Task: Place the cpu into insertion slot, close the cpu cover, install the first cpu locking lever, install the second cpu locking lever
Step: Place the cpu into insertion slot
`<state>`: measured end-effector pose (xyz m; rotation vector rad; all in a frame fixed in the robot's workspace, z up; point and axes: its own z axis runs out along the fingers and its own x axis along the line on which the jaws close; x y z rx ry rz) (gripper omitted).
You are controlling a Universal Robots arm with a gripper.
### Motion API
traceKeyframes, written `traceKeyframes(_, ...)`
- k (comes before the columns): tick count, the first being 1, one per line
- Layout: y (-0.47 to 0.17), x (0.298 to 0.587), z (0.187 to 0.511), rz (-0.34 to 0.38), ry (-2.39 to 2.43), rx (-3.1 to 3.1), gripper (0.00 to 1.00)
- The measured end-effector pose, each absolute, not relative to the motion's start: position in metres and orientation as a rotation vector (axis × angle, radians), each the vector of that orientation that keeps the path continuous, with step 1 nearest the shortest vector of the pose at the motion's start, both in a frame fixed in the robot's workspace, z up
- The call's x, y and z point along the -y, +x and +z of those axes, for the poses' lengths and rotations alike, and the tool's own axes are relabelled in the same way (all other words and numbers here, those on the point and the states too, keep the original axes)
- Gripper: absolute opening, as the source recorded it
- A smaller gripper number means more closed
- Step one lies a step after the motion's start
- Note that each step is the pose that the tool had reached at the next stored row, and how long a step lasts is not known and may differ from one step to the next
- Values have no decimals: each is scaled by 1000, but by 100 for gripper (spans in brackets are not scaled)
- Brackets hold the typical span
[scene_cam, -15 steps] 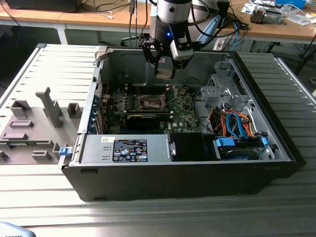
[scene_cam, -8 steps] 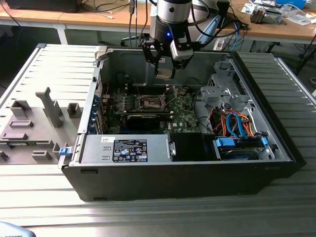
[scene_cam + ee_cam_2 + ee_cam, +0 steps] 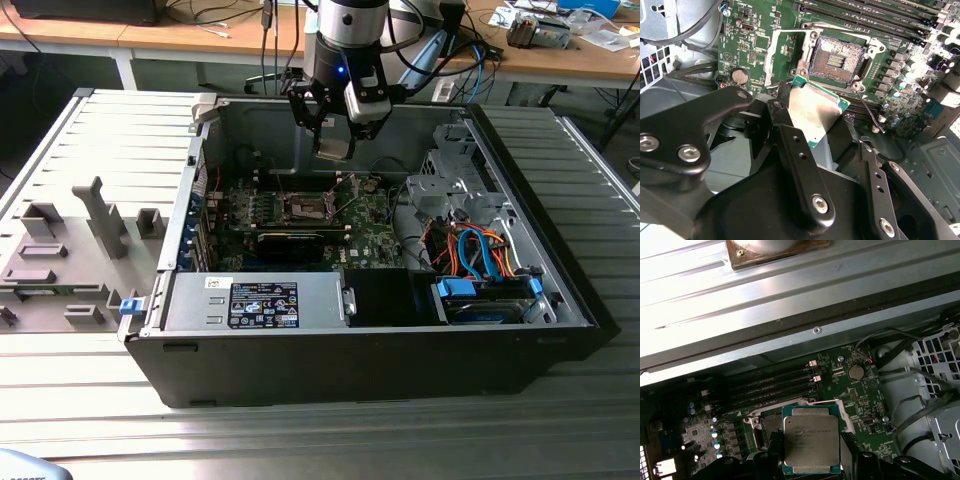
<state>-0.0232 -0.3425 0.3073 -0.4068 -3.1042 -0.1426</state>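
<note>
**A:** Where is the cpu [image 3: 815, 112]?

**B:** It is clamped flat between the fingers [image 3: 795, 150], with its silver top showing inside a green edge. In the exterior view it hangs at upper centre, above the open computer case [image 3: 350, 370].

**A:** And the insertion slot [image 3: 308, 207]?

**B:** It lies below and slightly left of the chip there, and apart from it. It is dark, square and bare. In the second wrist view, the cpu cover [image 3: 771, 55] is flipped open beside it.

Ribbed grey metal table [image 3: 300, 440] across the lower part of the exterior view. Resting on it at centre, an open black computer case [image 3: 330, 372], lying on its side. Just beside the case, at the exterior view's left, a ribbed grey panel [image 3: 120, 130] bearing several grey block fixtures [image 3: 100, 215].
</note>
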Motion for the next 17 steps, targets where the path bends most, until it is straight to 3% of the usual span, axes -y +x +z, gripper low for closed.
traceKeyframes(17, -23, 342, 307, -143, -428, 3102, 55)
